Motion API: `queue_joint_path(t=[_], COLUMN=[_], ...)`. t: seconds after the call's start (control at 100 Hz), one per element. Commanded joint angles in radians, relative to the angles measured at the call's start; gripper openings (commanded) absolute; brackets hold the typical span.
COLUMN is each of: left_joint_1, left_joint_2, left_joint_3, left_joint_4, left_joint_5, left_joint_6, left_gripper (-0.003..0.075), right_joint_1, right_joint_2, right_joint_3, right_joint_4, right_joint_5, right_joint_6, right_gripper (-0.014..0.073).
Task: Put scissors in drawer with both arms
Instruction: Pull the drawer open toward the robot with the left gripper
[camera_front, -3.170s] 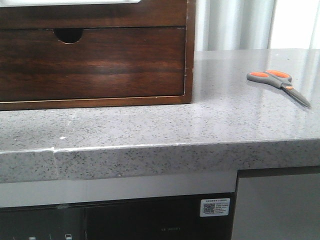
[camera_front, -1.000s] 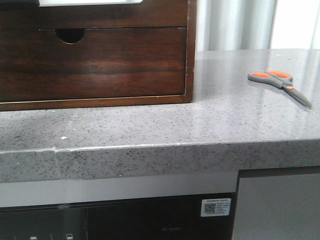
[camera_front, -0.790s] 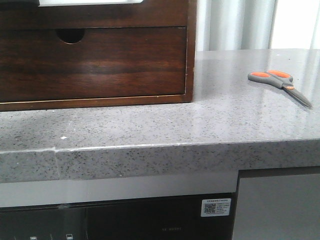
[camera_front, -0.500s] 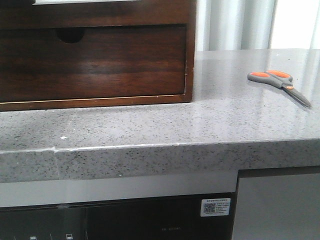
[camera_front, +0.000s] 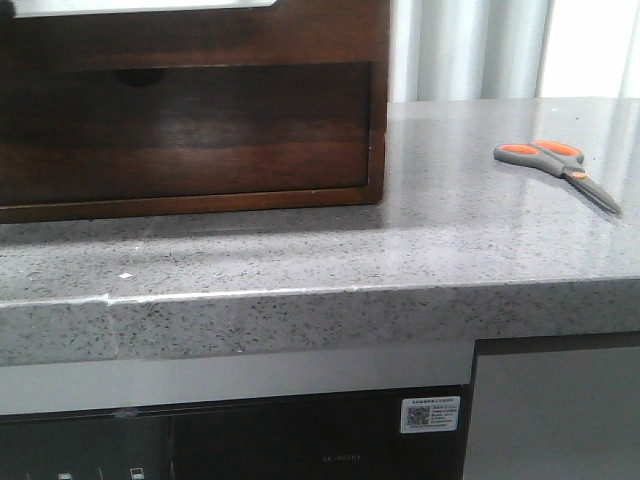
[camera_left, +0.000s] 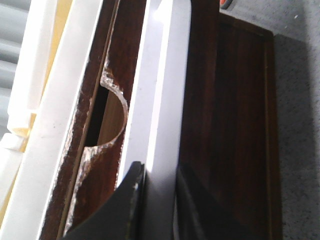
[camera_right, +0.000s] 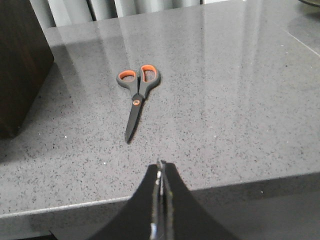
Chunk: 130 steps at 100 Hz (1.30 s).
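Drawer (camera_front: 190, 30): upper left of the front view, my left gripper (camera_left: 159, 200) pinching its white rim.
Scissors (camera_front: 556, 168): right of frame, on the worktop (camera_front: 420, 240), ungrasped.
Right gripper (camera_right: 160, 192): pressed together, empty.
Left to do: pick, place.

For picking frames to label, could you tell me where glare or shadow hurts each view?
Front view: the cabinet front is in deep shadow. Left wrist: the drawer rim is blown out white. Right wrist: streaky glare on the counter, scissors sharp.

Speckled grey stone countertop (camera_front: 420, 250), pale curtains (camera_front: 470, 50) behind.
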Motion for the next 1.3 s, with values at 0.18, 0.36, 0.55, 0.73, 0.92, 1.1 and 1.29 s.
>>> queue_joint_path(t=[0.18, 0.36, 0.55, 0.73, 0.92, 1.1, 1.29], left_joint_1=[-0.008, -0.008, -0.008, -0.008, -0.008, -0.008, -0.008], left_joint_2=[-0.174, -0.194, -0.194, -0.194, -0.194, -0.194, -0.194], left_joint_3=[0.075, 0.084, 0.084, 0.084, 0.084, 0.084, 0.084], left_joint_4=[-0.096, -0.096, -0.096, -0.096, -0.089, 0.038, 0.017], left_joint_5=[-0.085, -0.052, -0.056, -0.066, -0.075, -0.133, -0.199], left_joint_6=[-0.082, -0.085, -0.085, -0.091, -0.107, -0.201, -0.219], left_gripper=[-0.0019, -0.0018, 0.0070, 0.0288, 0.0323, 0.0323, 0.0323], right_joint_1=[-0.006, -0.006, -0.006, -0.006, -0.006, -0.006, -0.006], right_joint_2=[0.019, 0.019, 0.019, 0.019, 0.019, 0.019, 0.019], right_joint_3=[-0.035, -0.035, -0.035, -0.035, -0.035, -0.035, -0.035], right_joint_4=[-0.005, -0.005, -0.005, -0.005, -0.005, -0.005, -0.005], right_joint_5=[-0.053, -0.053, -0.053, -0.053, -0.053, -0.054, -0.056], right_joint_6=[-0.010, -0.010, -0.010, -0.010, -0.010, -0.010, -0.010], right_gripper=[-0.0055, -0.0055, -0.0055, -0.0055, -0.0055, -0.0055, -0.0055])
